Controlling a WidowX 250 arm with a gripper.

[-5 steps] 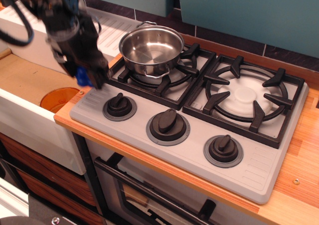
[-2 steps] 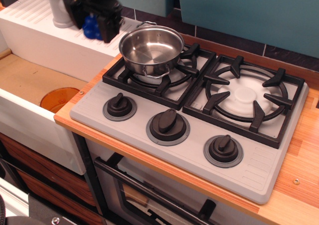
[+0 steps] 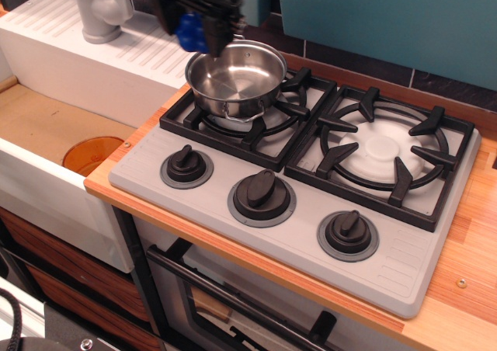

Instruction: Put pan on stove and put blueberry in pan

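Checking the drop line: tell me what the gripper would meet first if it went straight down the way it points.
Probably the pan, at its back-left rim or just inside. The gripper holds the blueberry above it; depth is unclear.

I found no text, label, brand, number or sign that I could read anywhere in my view. The stove (image 3: 303, 211) carried no markings I could make out around its three knobs, the pan (image 3: 235, 75) showed only bare shiny metal, and the dark gripper (image 3: 198, 29) bore no lettering that I could read.
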